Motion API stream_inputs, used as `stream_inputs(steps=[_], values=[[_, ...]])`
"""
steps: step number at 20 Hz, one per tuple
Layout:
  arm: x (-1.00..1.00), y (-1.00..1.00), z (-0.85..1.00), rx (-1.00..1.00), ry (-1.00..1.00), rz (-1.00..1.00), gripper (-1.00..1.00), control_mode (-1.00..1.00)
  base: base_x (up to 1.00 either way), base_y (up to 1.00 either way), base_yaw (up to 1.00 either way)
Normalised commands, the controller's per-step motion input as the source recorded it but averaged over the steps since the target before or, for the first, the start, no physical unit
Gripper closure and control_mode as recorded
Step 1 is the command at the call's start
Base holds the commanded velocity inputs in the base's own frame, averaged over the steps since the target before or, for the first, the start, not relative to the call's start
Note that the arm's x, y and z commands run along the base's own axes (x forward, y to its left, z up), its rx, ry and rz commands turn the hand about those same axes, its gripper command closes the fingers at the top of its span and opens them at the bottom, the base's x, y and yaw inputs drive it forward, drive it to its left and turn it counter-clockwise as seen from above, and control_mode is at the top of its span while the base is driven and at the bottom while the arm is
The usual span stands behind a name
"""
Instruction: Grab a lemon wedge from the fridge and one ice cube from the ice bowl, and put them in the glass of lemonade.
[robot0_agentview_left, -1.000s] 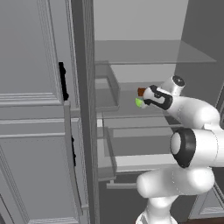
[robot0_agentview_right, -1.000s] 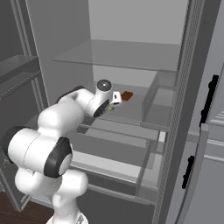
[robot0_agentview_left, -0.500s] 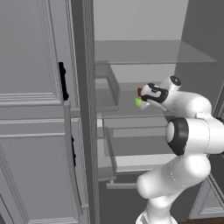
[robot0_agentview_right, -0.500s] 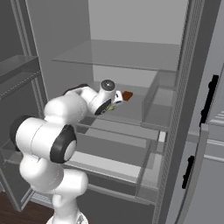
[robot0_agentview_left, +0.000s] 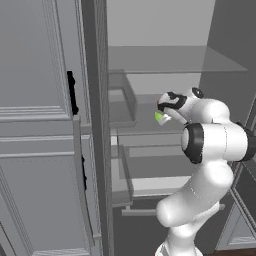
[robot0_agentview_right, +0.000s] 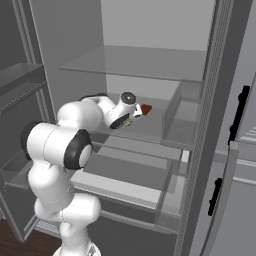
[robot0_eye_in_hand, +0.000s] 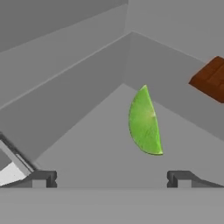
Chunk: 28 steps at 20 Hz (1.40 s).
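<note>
Dark grey fingertips (robot0_eye_in_hand: 40, 178) of my tool (robot0_eye_in_hand: 113, 179) stand spread wide at the bottom of the hand view, with nothing between them. The tool (robot0_agentview_left: 167, 106) is reached into the open fridge (robot0_agentview_left: 150, 65) at middle-shelf height, the arm bent in from the doorway, presumably because the shelf above leaves only a low, level approach.

Just ahead of the spread tips lies the lemon wedge (robot0_eye_in_hand: 145, 121), yellow-green, resting on the grey shelf (robot0_eye_in_hand: 87, 148) and apart from both fingers. It lies nearer the right-hand tip than the left, so I judge the tool is not yet centred over it. In the hand view its long axis runs from a pointed tip, far from me, to a blunter end near me, almost along my line of approach; the curved rind bulges to the left and the straighter cut edge faces right. The fingers thus straddle its short width, which suits a pinch across rind and cut face.

Beyond it, towards the rear of the shelf, sits a small brown bar (robot0_eye_in_hand: 212, 78), well apart from the wedge. It also shows beside the tool in the right base view (robot0_agentview_right: 145, 108).
</note>
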Motion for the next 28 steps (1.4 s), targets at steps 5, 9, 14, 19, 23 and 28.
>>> stream_inputs(steps=[5, 9, 14, 19, 23, 28], values=[[0.39, 0.0, -0.17, 0.0, 0.0, 0.05, -1.0, -1.0, 0.0, 0.0, 0.0], [0.28, 0.0, -0.19, 0.0, 0.0, 0.03, -1.0, -1.0, 0.0, 0.0, 0.0], [0.26, 0.0, -0.21, 0.0, 0.0, 0.01, -1.0, -1.0, 0.0, 0.0, 0.0], [0.33, 0.0, -0.16, 0.0, 0.01, 0.01, -1.0, -1.0, 0.0, 0.0, 0.0], [0.32, 0.0, -0.13, 0.0, 0.02, 0.0, -1.0, -1.0, 0.0, 0.0, 0.0], [0.26, -0.01, -0.17, 0.0, 0.04, 0.0, -1.0, -1.0, 0.0, 0.0, 0.0]])
